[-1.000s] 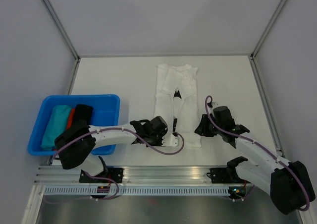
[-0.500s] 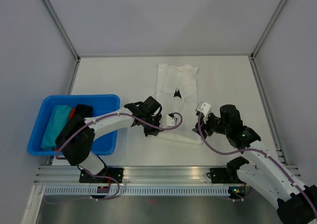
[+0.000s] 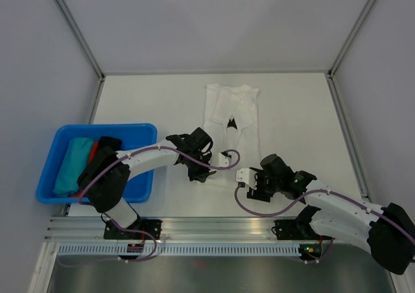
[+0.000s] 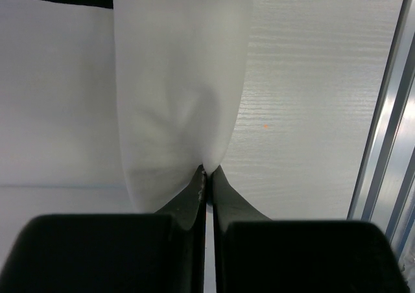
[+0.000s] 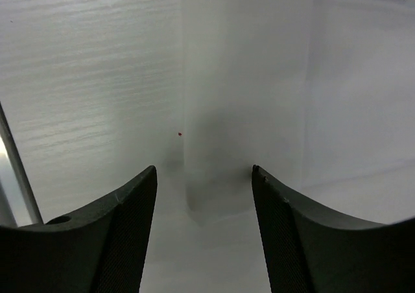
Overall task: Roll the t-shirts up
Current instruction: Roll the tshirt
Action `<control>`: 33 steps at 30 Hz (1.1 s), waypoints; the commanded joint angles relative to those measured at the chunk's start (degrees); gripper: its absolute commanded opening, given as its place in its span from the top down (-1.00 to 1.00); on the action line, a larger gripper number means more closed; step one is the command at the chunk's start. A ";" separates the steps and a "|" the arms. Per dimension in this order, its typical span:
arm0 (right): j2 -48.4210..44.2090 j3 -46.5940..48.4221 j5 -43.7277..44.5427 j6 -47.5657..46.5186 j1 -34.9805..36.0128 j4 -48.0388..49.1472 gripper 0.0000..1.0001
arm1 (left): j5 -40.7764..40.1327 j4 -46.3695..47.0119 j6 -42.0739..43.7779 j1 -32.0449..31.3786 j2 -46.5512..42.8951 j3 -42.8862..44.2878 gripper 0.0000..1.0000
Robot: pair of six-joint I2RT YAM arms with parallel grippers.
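Right arm has swung from the shirt's right edge to its near hem. Top view: the white t-shirt [image 3: 231,115] lies lengthwise mid-tabletop [image 3: 292,105]. The blue bin [image 3: 146,132] at left holds a teal cloth [image 3: 72,163], a black cloth [image 3: 107,146] and a red sliver [image 3: 93,152] between them. Grips are unreadable from here. Left wrist view: the left fingers [image 4: 188,205] are pressed together, pinching a raised hem fold. Right wrist view: the right fingers [image 5: 123,228] are spread, with the fold standing ahead between them.

White arms [image 3: 144,156], blk joints [image 3: 198,141], purple cables [image 3: 241,208]

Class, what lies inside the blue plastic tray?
In the blue plastic tray: a teal cloth bundle, a black cloth bundle, a red sliver between. The left arm hides the middle of its near edge.
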 commanded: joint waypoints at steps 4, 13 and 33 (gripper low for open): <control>5.56 -1.62 5.61 -0.63 1.55 7.82 0.20 | 2.56 -1.23 -0.95 0.71 -0.51 1.96 0.95; 3.99 5.93 -7.34 -7.03 1.64 -9.88 0.99 | 8.86 -11.92 3.96 1.94 -2.27 3.10 0.95; 15.41 15.25 -14.00 -0.03 -10.75 -9.51 0.65 | 17.50 -23.03 7.48 10.38 10.03 11.71 0.95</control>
